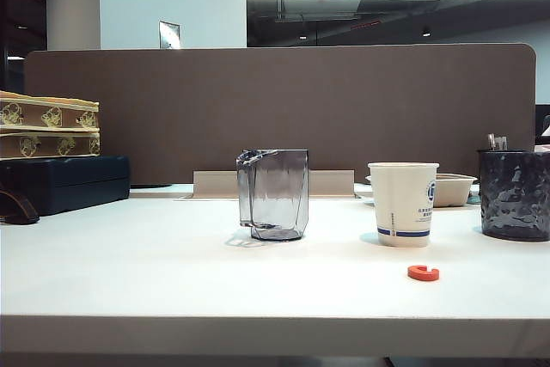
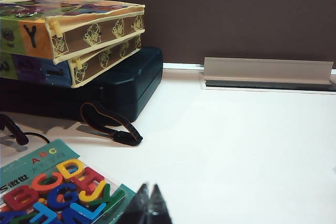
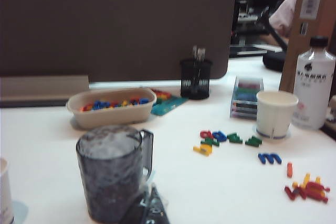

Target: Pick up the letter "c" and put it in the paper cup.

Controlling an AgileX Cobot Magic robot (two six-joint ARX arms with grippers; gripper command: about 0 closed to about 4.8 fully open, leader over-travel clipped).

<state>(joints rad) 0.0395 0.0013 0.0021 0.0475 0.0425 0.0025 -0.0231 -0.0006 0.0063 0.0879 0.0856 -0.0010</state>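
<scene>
Nearest the table's (image 1: 172, 290) front edge, on the right: the letter "c" (image 1: 423, 273), flat on the white top, untouched. Just behind it, upright: the paper cup (image 1: 403, 204), near but apart. Farther left, mid-table: a clear grey plastic cup (image 1: 275, 193); at far right, a dark glass tumbler (image 1: 515, 193). Left gripper (image 2: 148, 203) clenched, empty, over bare table beside a letter pack (image 2: 52, 187). Right gripper (image 3: 152, 203) likewise clenched, empty, close by the tumbler.
</scene>
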